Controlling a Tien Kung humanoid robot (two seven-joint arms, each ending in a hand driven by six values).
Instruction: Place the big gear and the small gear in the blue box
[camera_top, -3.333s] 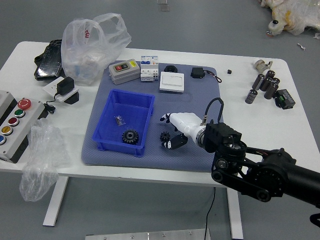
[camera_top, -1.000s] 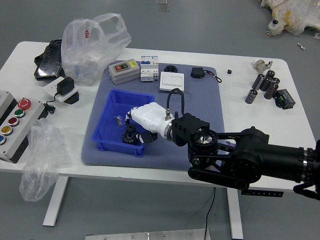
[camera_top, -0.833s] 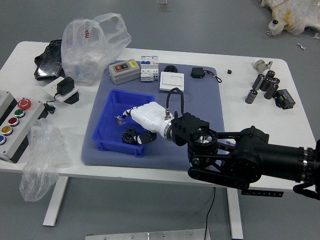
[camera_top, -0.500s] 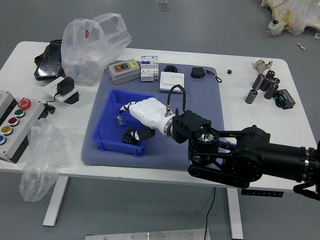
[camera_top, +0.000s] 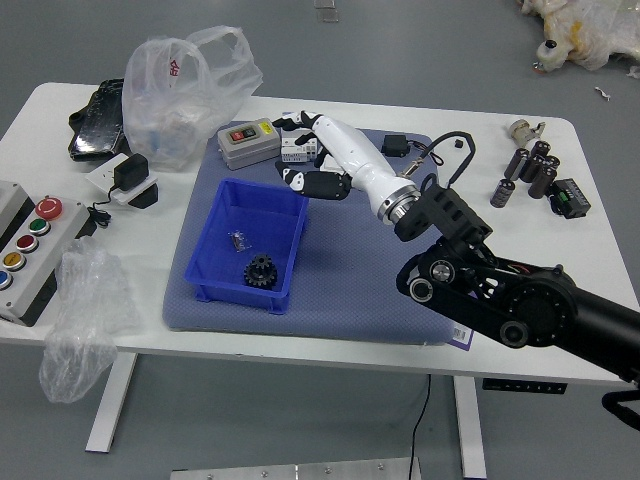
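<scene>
The blue box (camera_top: 197, 250) sits on the left part of the grey-blue mat. In its near right corner lies a dark toothed gear (camera_top: 260, 272); the small gear seems to rest on or against it, though the two black shapes are hard to tell apart. My right hand (camera_top: 290, 153), white-backed with dark fingers, hovers over the box's far right corner and the mat behind it. Its fingers and thumb are spread, holding nothing. My left arm is out of view.
A small clear-and-metal piece (camera_top: 239, 241) lies in the box. Behind stand a grey device (camera_top: 249, 143) and a white module, partly covered by my hand. Plastic bags (camera_top: 185, 95) and a button panel (camera_top: 35, 250) are left; dark cylinders (camera_top: 540, 170) stand right.
My right hand first moved left from the small gear on the mat to the box, opened there, and has since risen away toward the far side. The small gear is gone from the mat.
</scene>
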